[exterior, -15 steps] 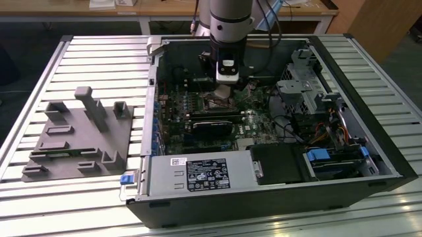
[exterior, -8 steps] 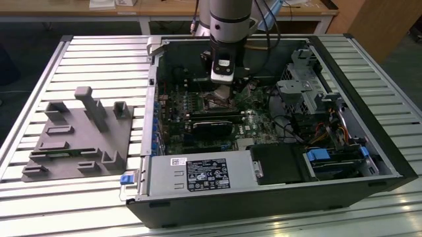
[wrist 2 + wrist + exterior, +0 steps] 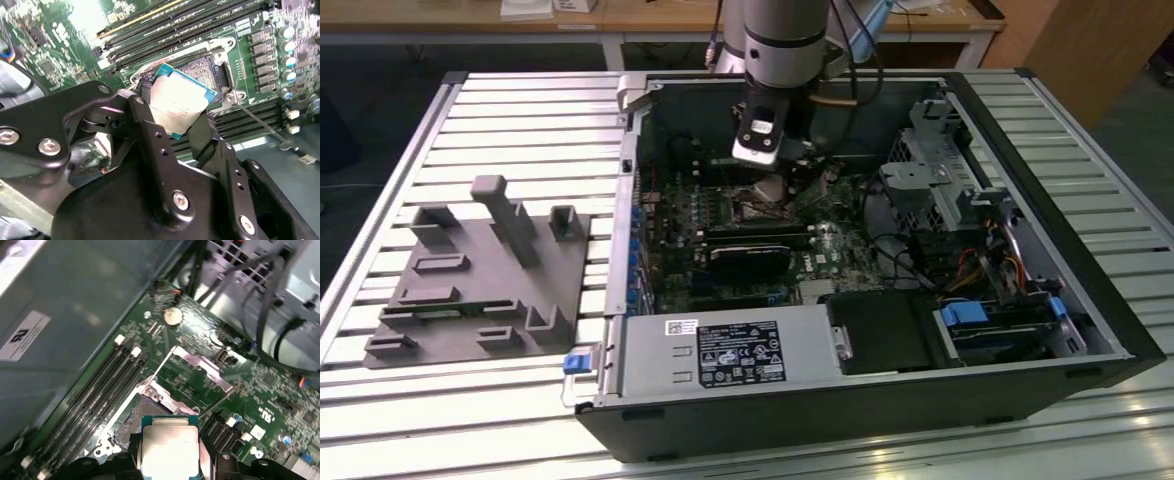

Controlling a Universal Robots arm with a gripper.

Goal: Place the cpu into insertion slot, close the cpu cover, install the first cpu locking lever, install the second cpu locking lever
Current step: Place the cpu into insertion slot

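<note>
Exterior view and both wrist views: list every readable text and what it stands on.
Power supply label: print too small to read.
White sticker, first wrist view: characters blurred, unreadable.
cpu top, second wrist view: faint print, unreadable.
Nothing legible.

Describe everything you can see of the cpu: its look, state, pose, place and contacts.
The cpu is a small flat square chip with a dull silver-grey metal top and a thin teal edge. The gripper is shut on it, black fingers pressing two opposite sides. It hangs tilted over the open insertion slot, not seated; whether a corner touches the slot I cannot tell.
</note>
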